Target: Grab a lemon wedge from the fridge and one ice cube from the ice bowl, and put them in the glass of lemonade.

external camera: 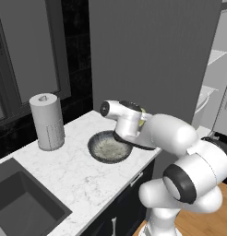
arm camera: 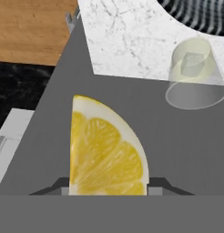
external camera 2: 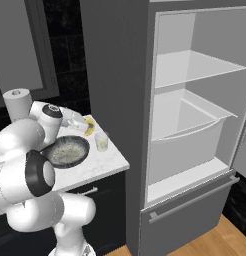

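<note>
- Closest thing to the hand camera is the lemon wedge (arm camera: 104, 150), cut face toward the lens, sitting right between the gripper (arm camera: 109, 190) tips. So the jaws are clamped partway on the wedge, not empty.
- In the right base view the gripper (external camera 2: 84, 126) hangs over the far right part of the counter with a bit of yellow wedge (external camera 2: 89, 128) poking out, just left of the glass of lemonade (external camera 2: 101, 141).
- The glass of lemonade (arm camera: 194, 75) shows up toward the upper right of the hand view, and there's what looks like an ice cube (arm camera: 192, 63) in it, though I can't be sure.
- The ice bowl (external camera 2: 66, 151) sits just left of the glass on the marble counter (external camera: 64, 170); from the left side the ice bowl (external camera: 106, 148) is partly under the arm.
- Further out: paper-towel roll (external camera: 47, 121) at the far left of the counter, sink (external camera: 18, 203) at the near left, and the fridge (external camera 2: 195, 125) on the right, door open, shelves bare.
- What could go wrong, I reckon: the wedge isn't over the glass, so letting go here drops it on the counter. The glass mouth is small next to the wedge, so a sloppy line-up could catch the rim or tip the tumbler.
</note>
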### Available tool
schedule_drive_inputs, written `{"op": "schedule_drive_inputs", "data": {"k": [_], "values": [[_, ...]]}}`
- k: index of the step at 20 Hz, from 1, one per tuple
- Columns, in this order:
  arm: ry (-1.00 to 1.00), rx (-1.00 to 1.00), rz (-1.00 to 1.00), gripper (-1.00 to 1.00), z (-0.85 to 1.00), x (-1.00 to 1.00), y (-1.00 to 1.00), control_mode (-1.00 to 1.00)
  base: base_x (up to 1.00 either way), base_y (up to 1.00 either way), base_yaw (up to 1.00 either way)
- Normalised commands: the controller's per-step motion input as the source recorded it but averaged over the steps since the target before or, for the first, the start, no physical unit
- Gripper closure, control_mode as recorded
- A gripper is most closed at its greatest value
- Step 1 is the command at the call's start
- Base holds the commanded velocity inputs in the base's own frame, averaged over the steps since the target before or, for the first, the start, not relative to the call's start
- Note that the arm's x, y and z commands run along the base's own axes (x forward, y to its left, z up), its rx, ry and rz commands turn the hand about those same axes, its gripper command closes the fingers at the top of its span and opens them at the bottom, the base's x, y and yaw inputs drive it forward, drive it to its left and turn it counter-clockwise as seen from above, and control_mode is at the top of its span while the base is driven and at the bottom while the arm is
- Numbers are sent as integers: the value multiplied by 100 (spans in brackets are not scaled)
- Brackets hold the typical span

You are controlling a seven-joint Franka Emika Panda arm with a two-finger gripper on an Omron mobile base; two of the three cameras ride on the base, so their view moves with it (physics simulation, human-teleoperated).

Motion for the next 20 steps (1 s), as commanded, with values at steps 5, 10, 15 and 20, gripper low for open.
{"op": "schedule_drive_inputs", "data": {"k": [5, 10, 15, 20], "values": [[0, 0, -3, 100, -7, 13, 0, -100, 0, 0, 0], [0, 0, -1, 100, -20, 17, 0, -100, 0, 0, 0], [0, 0, -1, 100, -20, 24, 0, -100, 0, 0, 0], [0, 0, -1, 100, -9, 28, 0, -100, 0, 0, 0]]}}
